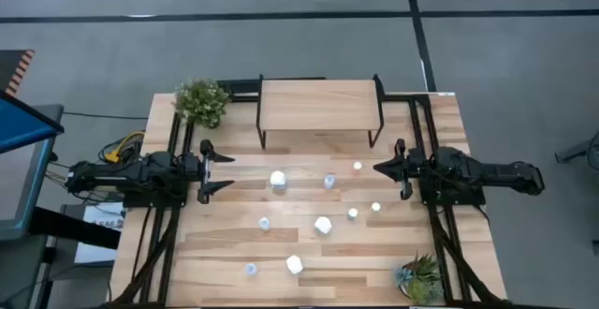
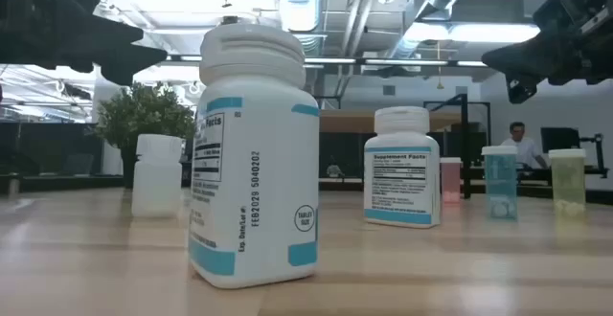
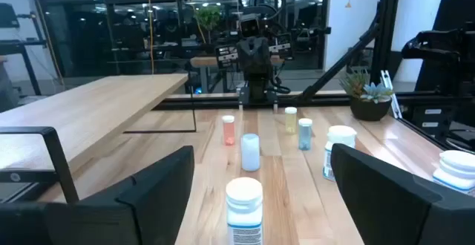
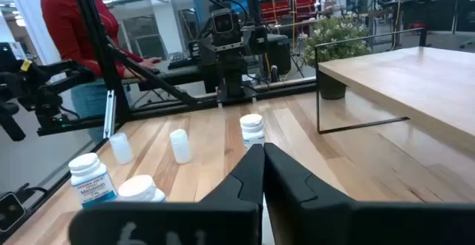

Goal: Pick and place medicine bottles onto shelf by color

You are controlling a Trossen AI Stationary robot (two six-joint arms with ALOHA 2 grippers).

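The shelf [image 1: 318, 103] stands at the table's far middle; I see nothing on its light wood top. Several medicine bottles stand upright, scattered on the table between my arms. Among them are a white one [image 1: 278, 180], a pale-blue one [image 1: 328, 182], a white one [image 1: 323, 225] and a white one [image 1: 294, 265] near the front. My left gripper [image 1: 232, 172] is open at the table's left, its fingers pointing level at the white bottle [image 3: 243, 206], short of it. My right gripper [image 1: 376, 169] is shut and empty at the right, in its wrist view [image 4: 260, 172] too.
A green potted plant [image 1: 202, 101] stands at the far left corner beside the shelf. Another plant [image 1: 419, 276] stands at the near right corner. A person in red [image 4: 70, 22] is beyond the table. The low view shows reddish [image 2: 450, 179], teal [image 2: 499, 182] and yellow [image 2: 567, 180] bottles.
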